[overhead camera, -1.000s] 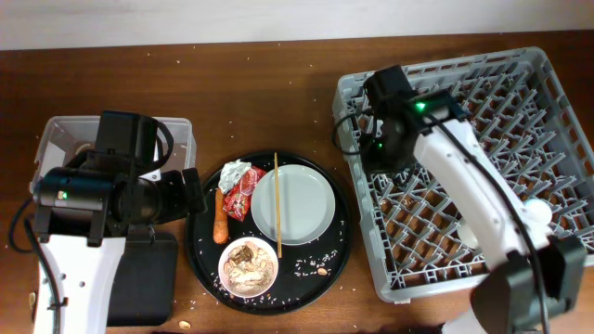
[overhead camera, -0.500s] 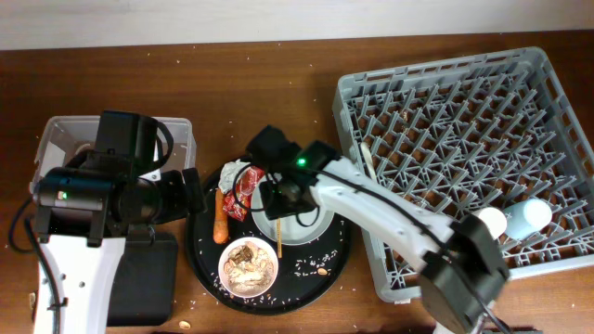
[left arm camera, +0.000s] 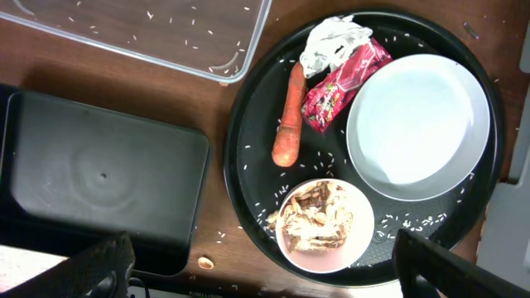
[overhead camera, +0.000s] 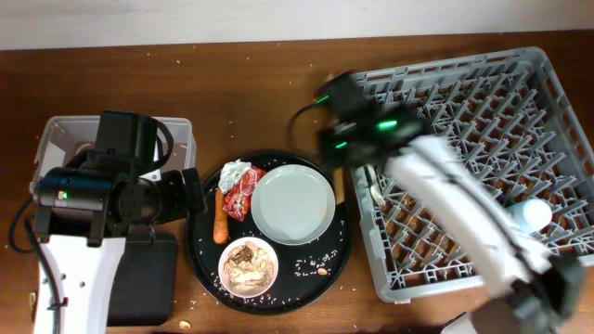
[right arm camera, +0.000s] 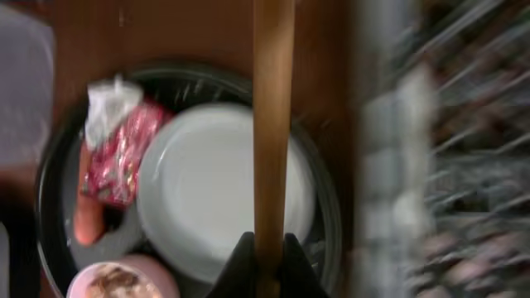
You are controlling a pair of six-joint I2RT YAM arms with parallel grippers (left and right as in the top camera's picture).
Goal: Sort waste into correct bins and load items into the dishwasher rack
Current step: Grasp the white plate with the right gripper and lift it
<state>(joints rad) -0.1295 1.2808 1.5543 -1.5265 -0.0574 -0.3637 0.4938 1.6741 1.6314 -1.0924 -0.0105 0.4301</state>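
Clamping the thin, straight wooden chopstick (right arm camera: 273, 124), the right pincer (right arm camera: 267, 257) is narrow; the left pincer (overhead camera: 190, 192) gapes wide.

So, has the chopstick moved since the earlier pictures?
Yes. The chopstick has left the plate and gone right, toward the rack, gripped by the right tool.

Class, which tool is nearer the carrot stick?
Left. The left tool sits close beside the carrot stick; the right tool, gripping a chopstick, is beyond the plate.
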